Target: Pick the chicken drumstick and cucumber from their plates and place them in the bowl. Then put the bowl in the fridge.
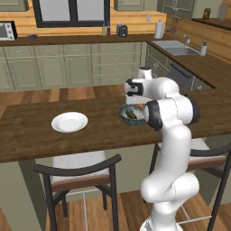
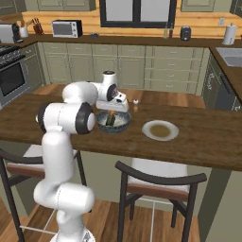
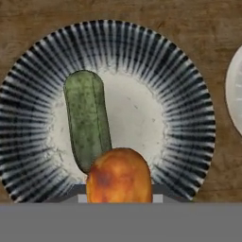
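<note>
The dark ribbed bowl (image 3: 189,108) stands on the wooden island counter, and the green cucumber (image 3: 86,118) lies inside it, left of centre. My gripper (image 3: 118,190) hovers just over the bowl, shut on the orange-brown chicken drumstick (image 3: 119,172), which hangs above the bowl's far side. From the base, the bowl (image 1: 128,118) (image 2: 114,124) sits right under the hand (image 2: 112,109), with the cucumber (image 1: 131,113) showing over its rim. One white plate (image 1: 69,122) lies left of the bowl. Another plate (image 2: 160,130) (image 3: 235,90) lies to its right. The fridge is out of view.
Two dark-framed stools (image 1: 76,173) (image 2: 158,182) stand at the counter's near edge. A small white shaker (image 2: 135,101) sits on the counter behind the bowl. Green cabinets, a sink (image 1: 177,47) and a stove (image 2: 9,71) line the far walls.
</note>
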